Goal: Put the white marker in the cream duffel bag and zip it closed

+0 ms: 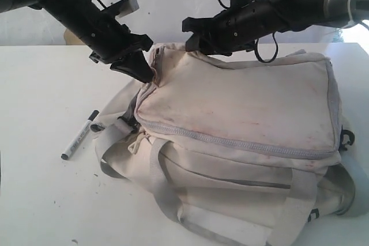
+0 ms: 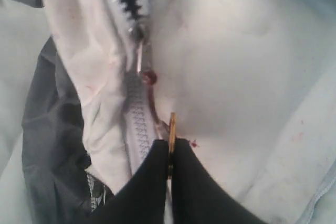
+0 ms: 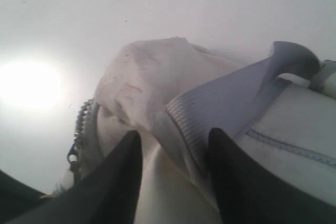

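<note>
Both grippers on bag (image 1: 242, 119) (marker (image 1: 79, 135) outside).

The cream duffel bag (image 1: 242, 125) is lying on its side, soft and slumped, showing reddish stains, grey zippers and grey webbing straps. Its main zipper (image 2: 134, 45) is standing partly open at the upper left end, with the teeth apart there. The white marker (image 1: 80, 135) is lying flat, outside and just left of the bag, black cap pointing toward it.
</note>
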Tool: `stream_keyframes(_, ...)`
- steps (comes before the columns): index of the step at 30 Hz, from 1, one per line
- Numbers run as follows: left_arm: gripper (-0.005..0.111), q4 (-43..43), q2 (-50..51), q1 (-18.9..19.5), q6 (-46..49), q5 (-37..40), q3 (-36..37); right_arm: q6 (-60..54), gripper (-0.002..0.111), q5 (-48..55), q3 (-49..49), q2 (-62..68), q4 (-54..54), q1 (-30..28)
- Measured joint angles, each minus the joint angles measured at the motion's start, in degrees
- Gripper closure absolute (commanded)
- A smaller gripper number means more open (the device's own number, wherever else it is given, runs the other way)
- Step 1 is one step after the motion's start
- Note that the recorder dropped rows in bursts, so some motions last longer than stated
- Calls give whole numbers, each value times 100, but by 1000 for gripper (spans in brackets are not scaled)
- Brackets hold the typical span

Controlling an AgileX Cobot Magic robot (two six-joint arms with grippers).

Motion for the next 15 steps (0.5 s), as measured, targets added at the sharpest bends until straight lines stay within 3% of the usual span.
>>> stream_keyframes(10, 107, 0, 0, 0, 0, 18, 0, 643, 63, 766, -364, -26, -472, -37)
stream_keyframes(15, 107, 23, 0, 0, 0, 18, 0, -129, 63, 759, -384, -26, 135, -63)
